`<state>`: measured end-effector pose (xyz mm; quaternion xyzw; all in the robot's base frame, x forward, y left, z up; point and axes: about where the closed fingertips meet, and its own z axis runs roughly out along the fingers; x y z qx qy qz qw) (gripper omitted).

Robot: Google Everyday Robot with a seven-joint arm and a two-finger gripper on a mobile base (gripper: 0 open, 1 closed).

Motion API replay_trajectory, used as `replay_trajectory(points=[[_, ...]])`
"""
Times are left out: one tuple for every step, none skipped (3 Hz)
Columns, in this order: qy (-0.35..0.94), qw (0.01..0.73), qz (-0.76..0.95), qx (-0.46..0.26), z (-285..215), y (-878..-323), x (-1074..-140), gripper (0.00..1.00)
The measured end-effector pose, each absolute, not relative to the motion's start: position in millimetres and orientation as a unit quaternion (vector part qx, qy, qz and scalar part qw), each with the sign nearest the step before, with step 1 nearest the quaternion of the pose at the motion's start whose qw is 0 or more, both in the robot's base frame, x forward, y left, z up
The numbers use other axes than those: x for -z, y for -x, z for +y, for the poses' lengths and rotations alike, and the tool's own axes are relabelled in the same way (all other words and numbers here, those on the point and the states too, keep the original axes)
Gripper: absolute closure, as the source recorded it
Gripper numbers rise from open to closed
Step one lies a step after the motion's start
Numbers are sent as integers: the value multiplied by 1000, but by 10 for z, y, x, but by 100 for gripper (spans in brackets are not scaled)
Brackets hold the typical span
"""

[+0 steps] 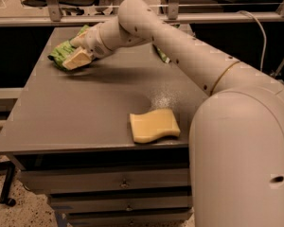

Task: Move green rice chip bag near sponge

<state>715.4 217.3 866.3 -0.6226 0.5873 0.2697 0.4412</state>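
The green rice chip bag (pixel 60 54) lies at the far left of the grey table (pixel 85 108), light green and crumpled, partly covered by my gripper. My gripper (pixel 78 58) is down on the bag's right side and touches it. The arm reaches across the table from the right. The sponge (pixel 154 125), pale yellow with wavy edges, lies flat near the table's front edge, well apart from the bag and to its right.
A second dark green package (pixel 161 55) shows in a sliver behind the arm at the table's back. A rail (pixel 61 19) runs along the far edge. Drawers (pixel 123 181) sit under the table front. My own body (pixel 241 160) fills the right foreground.
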Motion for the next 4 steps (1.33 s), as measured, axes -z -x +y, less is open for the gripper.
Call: replay_trajectory(points=[[622,439,589,-269,2151,-7117,-8649,87],[625,443,585,-264,2124,-7093,-8707,100],[633,454,573,-252,2071,-7066,-8864,100],[653,468,550,-228,1848,-7014,-9206,100]])
